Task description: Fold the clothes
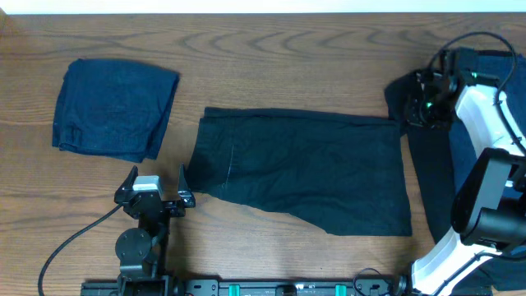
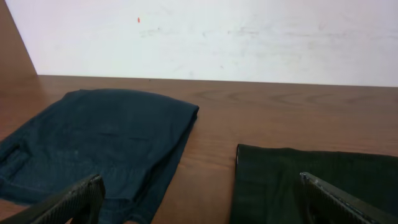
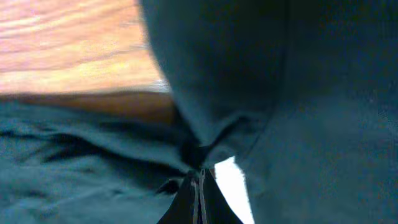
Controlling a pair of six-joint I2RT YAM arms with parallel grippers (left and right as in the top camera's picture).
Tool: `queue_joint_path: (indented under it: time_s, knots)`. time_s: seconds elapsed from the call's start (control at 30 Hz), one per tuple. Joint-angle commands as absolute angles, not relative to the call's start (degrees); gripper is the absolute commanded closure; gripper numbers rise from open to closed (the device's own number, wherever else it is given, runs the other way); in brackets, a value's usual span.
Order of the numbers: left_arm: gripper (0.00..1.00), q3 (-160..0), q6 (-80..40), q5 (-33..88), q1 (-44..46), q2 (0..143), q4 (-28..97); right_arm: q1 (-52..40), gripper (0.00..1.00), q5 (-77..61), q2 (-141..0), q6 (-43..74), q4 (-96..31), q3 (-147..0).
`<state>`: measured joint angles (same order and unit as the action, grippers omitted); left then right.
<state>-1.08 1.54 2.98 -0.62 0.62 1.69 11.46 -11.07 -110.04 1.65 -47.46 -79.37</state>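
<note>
Right tool [image 1: 426, 105] closed, pinching dark cloth, apparently the pile [image 1: 431, 177] at the counter [image 1: 288, 66] edge. Black garment [image 1: 304, 168] lies flat mid-counter, long axis left-right; open left tool [image 1: 156, 174] just beside its left end.

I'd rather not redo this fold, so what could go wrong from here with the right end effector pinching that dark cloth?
One: the right end effector is shut on bunched dark fabric just where the spread black garment meets the dark pile, so it may lift more than one layer or garment. Two: the left end effector stands open, holding nothing, so a pull from the right could drag the whole black garment askew.
</note>
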Motion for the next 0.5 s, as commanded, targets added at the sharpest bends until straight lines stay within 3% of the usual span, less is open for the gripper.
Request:
queue_joint_path:
  time_s: [0.0, 0.47]
  knots:
    - [0.02, -0.23, 1.89, 2.31, -0.4, 0.23, 3.86, 12.36, 0.99, -11.57, -110.39, 3.84, -43.81, -75.9]
    - [0.02, -0.23, 1.89, 2.31, -0.4, 0.23, 3.86, 12.36, 0.99, -8.78, -110.61, 5.54, -25.15, -63.92]
